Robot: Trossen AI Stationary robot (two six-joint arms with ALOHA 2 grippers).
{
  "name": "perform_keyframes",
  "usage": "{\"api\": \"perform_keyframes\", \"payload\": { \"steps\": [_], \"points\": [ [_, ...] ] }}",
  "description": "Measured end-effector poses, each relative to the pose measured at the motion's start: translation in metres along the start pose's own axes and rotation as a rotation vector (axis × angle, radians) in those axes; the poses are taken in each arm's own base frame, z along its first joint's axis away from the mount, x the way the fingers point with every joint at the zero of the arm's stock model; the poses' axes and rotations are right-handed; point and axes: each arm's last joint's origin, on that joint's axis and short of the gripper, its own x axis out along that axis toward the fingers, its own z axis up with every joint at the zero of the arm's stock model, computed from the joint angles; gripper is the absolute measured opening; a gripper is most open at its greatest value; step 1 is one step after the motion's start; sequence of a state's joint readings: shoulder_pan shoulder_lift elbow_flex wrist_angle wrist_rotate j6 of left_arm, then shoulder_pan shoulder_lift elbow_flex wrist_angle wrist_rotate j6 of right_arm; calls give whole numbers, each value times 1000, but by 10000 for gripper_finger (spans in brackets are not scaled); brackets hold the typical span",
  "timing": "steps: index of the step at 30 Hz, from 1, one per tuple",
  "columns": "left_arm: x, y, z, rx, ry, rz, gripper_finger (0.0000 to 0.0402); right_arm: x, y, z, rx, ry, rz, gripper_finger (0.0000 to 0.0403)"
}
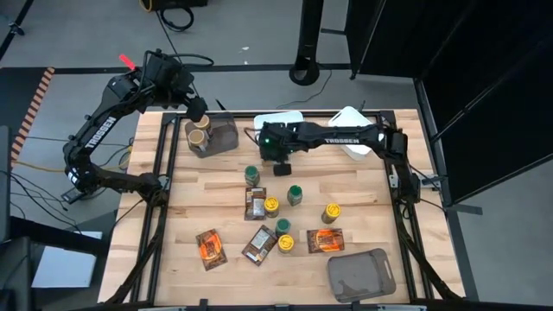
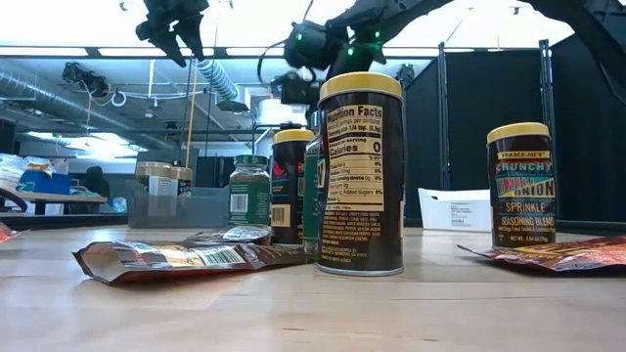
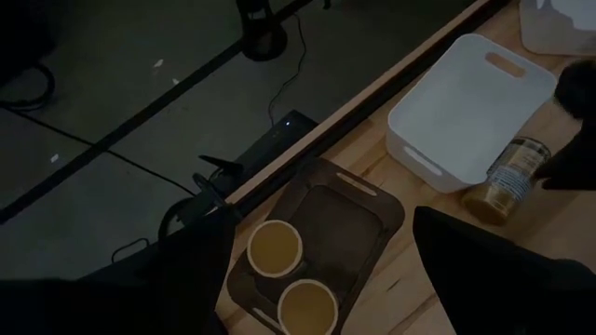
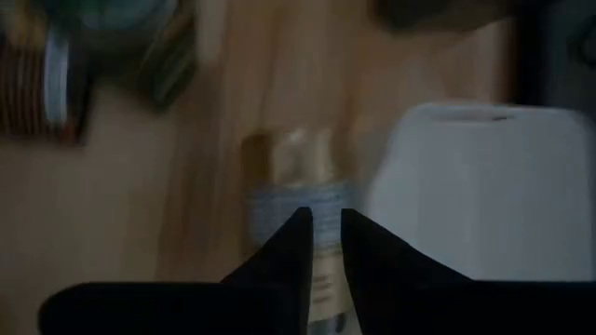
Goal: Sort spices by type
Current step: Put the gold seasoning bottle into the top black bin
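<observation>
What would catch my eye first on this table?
Probably the scatter of little spice jars and flat packets across the middle of the wooden table. At the back left, a brown bin already holds two tan-lidded jars, with the left hand open high above them. The right hand reaches towards the middle over a fallen jar.

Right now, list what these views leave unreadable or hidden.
- Right wrist view: the jar under the right gripper is blurred, label unreadable.
- High view: the right arm covers whatever lies beneath it.
- Low view: the front yellow-lidded jar blocks jars behind it.
</observation>
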State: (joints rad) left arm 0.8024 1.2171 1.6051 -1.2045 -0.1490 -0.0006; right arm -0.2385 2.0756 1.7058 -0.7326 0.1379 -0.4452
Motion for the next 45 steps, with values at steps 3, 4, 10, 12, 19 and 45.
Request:
{"api": "perform_keyframes", "payload": {
  "steps": [3,4,10,12,19,45],
  "points": [
    [0,0,-1,1,7,0,337,9,11,-6,-101,11,53,64],
    [0,0,-1,2,11,0,337,10,13,-6,-108,2,86,67],
    [1,0,-2,3,23,2,337,6,2,-10,-24,7,144,144],
    [2,0,-4,6,37,2,337,1,-4,-7,-7,-7,128,182],
    [1,0,-4,6,35,6,337,2,-5,0,-74,-71,68,280],
    [2,0,-4,6,35,9,337,56,1,-39,-37,-157,-15,265]
  ]
}}
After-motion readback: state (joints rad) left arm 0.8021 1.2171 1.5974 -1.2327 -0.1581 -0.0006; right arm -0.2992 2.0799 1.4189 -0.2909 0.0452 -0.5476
